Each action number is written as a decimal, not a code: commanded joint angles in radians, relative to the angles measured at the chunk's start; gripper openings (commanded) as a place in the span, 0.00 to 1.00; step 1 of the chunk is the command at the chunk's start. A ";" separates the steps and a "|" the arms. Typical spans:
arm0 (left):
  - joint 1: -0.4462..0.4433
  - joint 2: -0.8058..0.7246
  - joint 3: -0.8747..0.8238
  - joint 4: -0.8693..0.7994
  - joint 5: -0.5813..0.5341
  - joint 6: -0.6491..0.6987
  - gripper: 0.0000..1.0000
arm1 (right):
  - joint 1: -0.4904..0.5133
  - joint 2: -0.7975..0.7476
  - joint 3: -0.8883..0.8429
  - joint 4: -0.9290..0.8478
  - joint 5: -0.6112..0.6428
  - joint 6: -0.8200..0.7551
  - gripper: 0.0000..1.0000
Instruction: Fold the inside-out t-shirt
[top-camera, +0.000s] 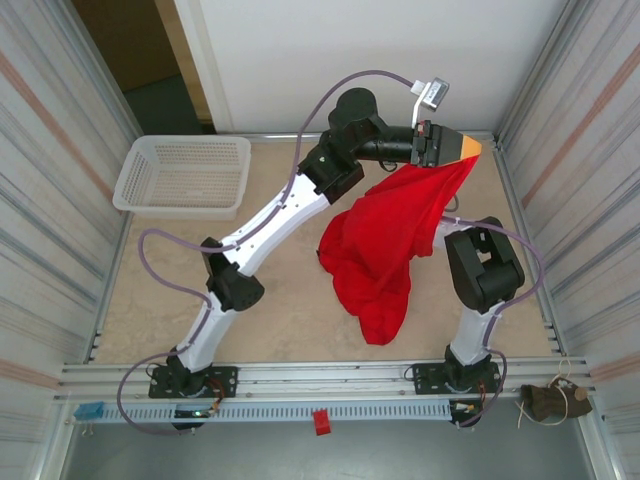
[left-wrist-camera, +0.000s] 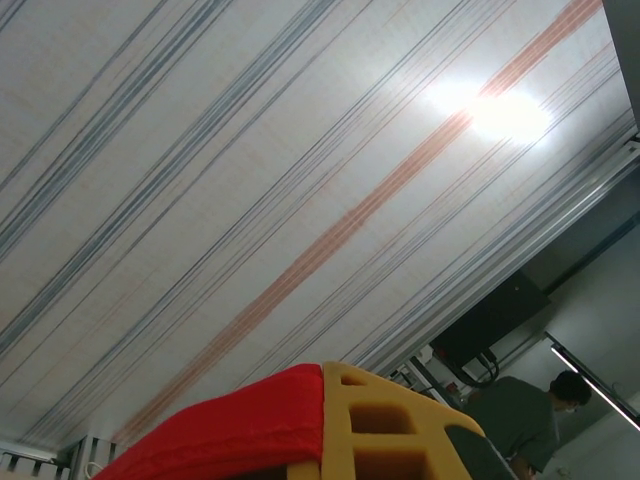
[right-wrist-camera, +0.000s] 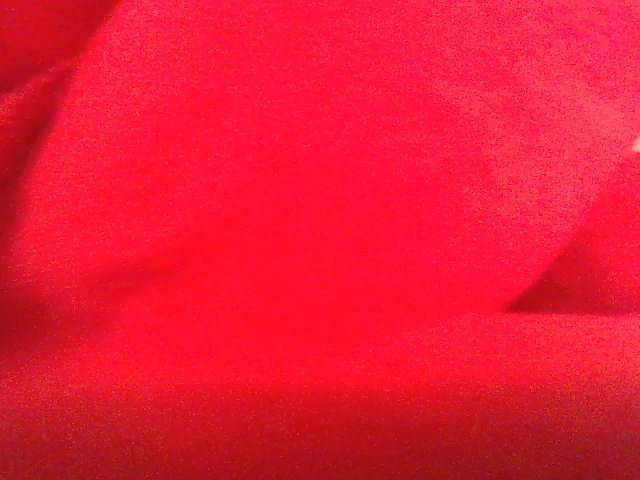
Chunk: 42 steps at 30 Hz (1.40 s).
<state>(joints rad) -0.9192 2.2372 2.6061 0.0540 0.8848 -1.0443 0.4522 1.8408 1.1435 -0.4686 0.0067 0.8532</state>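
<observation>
Inside-out t-shirt (top-camera: 385, 245): bright red, draped loosely from 1 pinched edge at the far right of the table (top-camera: 290, 320). Its lower bulk lies crumpled on the surface, right of the middle.
Left gripper (top-camera: 463, 148): clenched on the shirt's top edge and held high, probably so the cloth's own weight pulls it long before it is laid flat.
Right gripper: apparently under the drape, with red fabric close against its wrist camera. I cannot tell whether its fingers are released or clenched.
Right arm (top-camera: 485, 270): its elbow stands just beside the hanging cloth, on the cloth's right.
White mesh basket (top-camera: 185, 172): far-left corner, well apart from the shirt, so no obstacle.
In the way: the left arm (top-camera: 270, 225) crosses the open table where the shirt would be spread, and both arms crowd the right side.
Stage: judged early, with no fold made yet.
</observation>
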 joint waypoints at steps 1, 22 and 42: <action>-0.039 -0.136 0.015 0.115 0.034 0.035 0.00 | 0.011 0.057 -0.030 -0.022 0.010 0.065 0.50; 0.022 -0.294 -0.238 0.127 -0.020 0.096 0.00 | -0.018 -0.250 -0.011 0.027 -0.125 -0.086 0.00; 0.429 -0.491 -1.150 0.081 -0.378 0.216 0.00 | -0.070 -0.572 0.193 -0.131 -0.241 -0.183 0.00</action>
<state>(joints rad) -0.4854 1.7348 1.4963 0.1024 0.5388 -0.8490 0.3985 1.3190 1.2552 -0.5846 -0.2039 0.7082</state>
